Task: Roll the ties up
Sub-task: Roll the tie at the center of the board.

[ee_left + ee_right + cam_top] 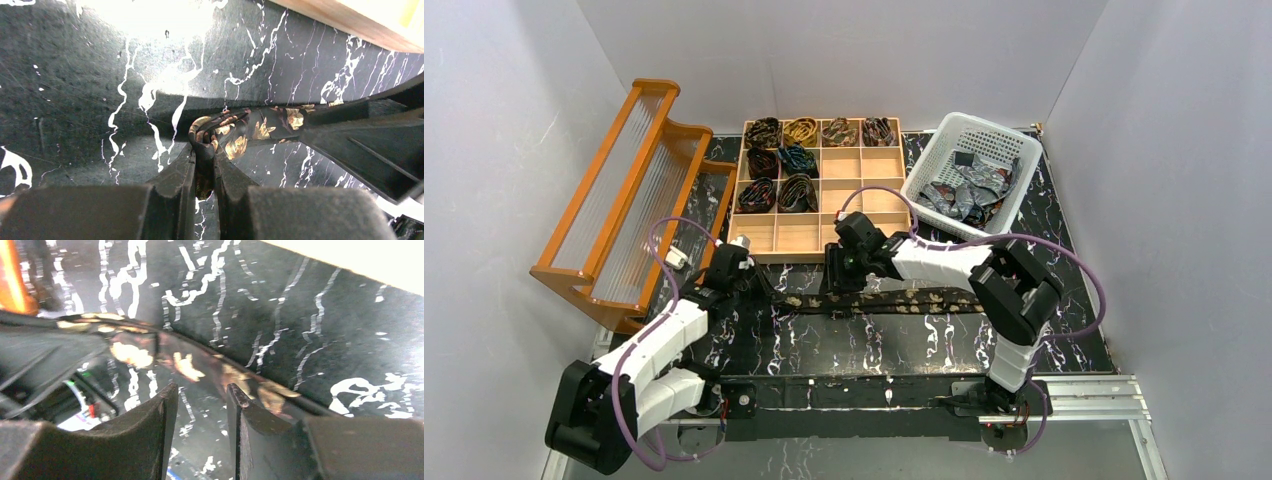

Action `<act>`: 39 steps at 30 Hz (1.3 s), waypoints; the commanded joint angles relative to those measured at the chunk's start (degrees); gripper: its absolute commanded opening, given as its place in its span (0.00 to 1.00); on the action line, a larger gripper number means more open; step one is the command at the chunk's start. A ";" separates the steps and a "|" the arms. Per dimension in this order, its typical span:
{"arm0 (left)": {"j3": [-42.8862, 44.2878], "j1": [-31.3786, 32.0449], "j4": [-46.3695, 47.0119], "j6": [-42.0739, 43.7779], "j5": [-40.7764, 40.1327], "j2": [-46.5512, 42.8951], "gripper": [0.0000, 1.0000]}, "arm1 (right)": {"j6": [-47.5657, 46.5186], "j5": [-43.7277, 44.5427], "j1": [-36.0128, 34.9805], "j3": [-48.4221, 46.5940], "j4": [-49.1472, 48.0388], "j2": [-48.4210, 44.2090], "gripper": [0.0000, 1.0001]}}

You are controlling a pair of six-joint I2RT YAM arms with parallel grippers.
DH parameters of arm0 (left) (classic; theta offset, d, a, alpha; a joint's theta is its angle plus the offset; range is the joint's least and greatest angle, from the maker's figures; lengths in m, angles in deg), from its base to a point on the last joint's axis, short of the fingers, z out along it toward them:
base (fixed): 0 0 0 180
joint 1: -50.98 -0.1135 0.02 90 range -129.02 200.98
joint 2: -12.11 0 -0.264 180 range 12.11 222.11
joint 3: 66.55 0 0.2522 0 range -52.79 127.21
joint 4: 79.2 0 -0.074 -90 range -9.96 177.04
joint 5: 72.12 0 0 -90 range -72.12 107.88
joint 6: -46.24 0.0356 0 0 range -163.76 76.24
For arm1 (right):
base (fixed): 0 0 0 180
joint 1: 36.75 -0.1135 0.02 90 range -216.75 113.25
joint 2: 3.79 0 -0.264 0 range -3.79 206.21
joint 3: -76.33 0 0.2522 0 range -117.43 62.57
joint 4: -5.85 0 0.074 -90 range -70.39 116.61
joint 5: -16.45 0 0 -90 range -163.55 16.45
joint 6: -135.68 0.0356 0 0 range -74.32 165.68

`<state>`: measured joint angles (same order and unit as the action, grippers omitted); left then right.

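A dark tie [914, 299] with gold flecks lies stretched across the black marbled table in the top view. My left gripper [759, 287] is at its left end. In the left wrist view that gripper [204, 151] is shut on the folded end of the tie [262, 129]. My right gripper [836, 277] hovers over the tie a little to the right of the left one. In the right wrist view it [202, 388] stands open with nothing between its fingers, and the tie [187, 365] runs just beyond the fingertips.
A wooden compartment tray [864, 200] at the back holds several rolled ties [780, 162] in its back row and left cells. A white basket [972, 135] with grey-silver ties [964, 192] stands at the back right. An orange wooden rack [629, 190] lines the left side.
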<state>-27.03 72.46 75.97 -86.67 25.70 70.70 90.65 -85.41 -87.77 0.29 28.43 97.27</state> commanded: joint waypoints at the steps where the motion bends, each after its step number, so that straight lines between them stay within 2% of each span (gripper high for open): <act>1: 3.38 0.06 -6.89 1.16 -4.60 -1.14 0.00 | -5.26 6.42 -0.12 -3.79 8.09 3.36 0.48; 9: 7.00 1.71 -11.43 3.73 -11.03 1.26 0.00 | -3.49 0.89 -0.30 -3.88 8.52 7.03 0.43; 14: 9.36 4.53 -14.25 4.63 -16.21 3.27 0.00 | -2.05 0.48 -0.65 -4.47 9.08 6.76 0.41; 24: 13.95 13.09 -18.81 1.72 -27.81 4.37 0.00 | 1.51 -8.25 -0.63 -3.73 0.71 5.78 0.43; 32: 16.26 17.28 -22.45 0.33 -37.05 6.56 0.00 | 6.37 -6.66 1.89 3.18 -7.59 -2.48 0.49; 39: 19.68 21.98 -24.73 -2.17 -43.73 11.18 0.00 | 8.44 2.49 5.47 8.23 -4.63 -9.93 0.50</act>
<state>-10.83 91.80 54.44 -86.43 -10.13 79.59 96.79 -88.58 -84.36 6.36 24.38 92.33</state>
